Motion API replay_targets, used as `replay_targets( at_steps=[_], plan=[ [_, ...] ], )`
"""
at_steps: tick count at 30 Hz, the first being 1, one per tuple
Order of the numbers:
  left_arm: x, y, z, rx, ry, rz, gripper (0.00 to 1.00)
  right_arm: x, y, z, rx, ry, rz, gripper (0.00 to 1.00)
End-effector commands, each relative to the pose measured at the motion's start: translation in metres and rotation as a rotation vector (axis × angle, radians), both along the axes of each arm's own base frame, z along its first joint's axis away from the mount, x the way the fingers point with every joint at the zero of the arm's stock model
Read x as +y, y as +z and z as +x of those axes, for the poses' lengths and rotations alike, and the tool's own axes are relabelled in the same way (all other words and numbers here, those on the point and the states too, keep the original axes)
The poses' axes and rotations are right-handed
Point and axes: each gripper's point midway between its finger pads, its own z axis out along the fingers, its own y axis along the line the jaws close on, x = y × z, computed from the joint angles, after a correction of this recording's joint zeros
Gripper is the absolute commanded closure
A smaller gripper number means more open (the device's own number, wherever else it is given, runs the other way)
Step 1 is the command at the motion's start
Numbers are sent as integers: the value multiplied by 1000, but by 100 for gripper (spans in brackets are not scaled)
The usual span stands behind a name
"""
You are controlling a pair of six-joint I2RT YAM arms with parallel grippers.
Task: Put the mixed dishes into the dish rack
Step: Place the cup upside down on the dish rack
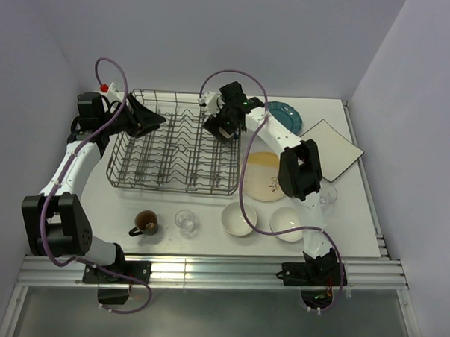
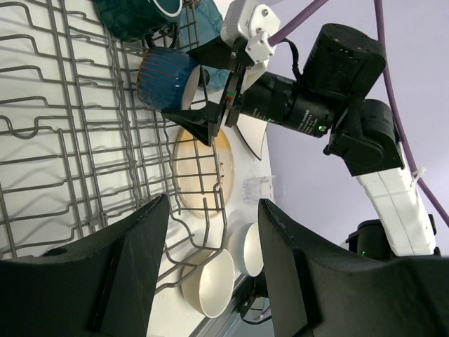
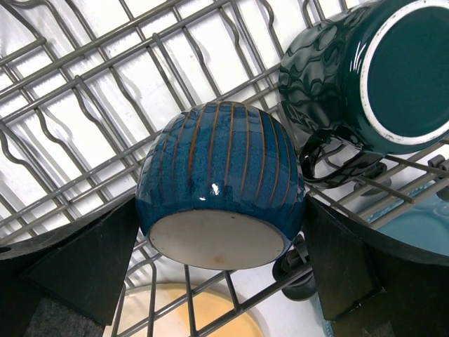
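Along the near edge of the white table (image 1: 357, 219) stand, left to right, a dark mug with a brown inside (image 1: 145, 222), a small clear glass (image 1: 185, 221), a white round bowl (image 1: 238, 218) and a second white bowl (image 1: 288, 223). A second clear glass (image 1: 326, 194) stands just behind them toward the right edge.

At mid-table a yellow-cream round plate with a leaf sprig (image 1: 263, 178) lies flat, just right of the grey wire dish rack (image 1: 172, 187), which fills the left-centre of the table and reaches toward the far edge. A white square plate (image 1: 332, 147) lies near the right edge. A teal scalloped plate (image 1: 286, 113) lies by the far edge, beside the rack's far right corner.

The left gripper (image 1: 154, 122) hangs over the rack's far left part, its fingers partly apart with nothing between them.

The right gripper (image 1: 218, 127) is over the rack's far right part with its fingers spread wide. The 2 fingers flank a blue ribbed mug with brown stripes (image 3: 221, 175) that rests on the rack wires, pale base toward the wrist camera. Whether the fingers touch it cannot be told. Just beside it in the rack lies a dark teal embossed mug (image 3: 337, 77).
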Motion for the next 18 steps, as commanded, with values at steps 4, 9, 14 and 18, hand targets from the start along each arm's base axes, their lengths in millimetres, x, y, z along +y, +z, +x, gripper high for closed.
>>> replay_targets(
  at_steps=[4, 9, 14, 18],
  plan=[
    [-17, 4, 7, -32, -49, -20, 41, -2, 25, 23, -101, 24, 17, 0],
    [-45, -21, 22, 47, -97, -5, 41, -6, 16, 22, -93, 58, -27, 0],
    [-61, -37, 48, 87, -109, 10, 43, -9, 3, 19, -68, 80, -65, 0],
    [-78, -53, 66, 142, -118, 21, 48, -8, 1, 19, -69, 78, -60, 0]
  ],
)
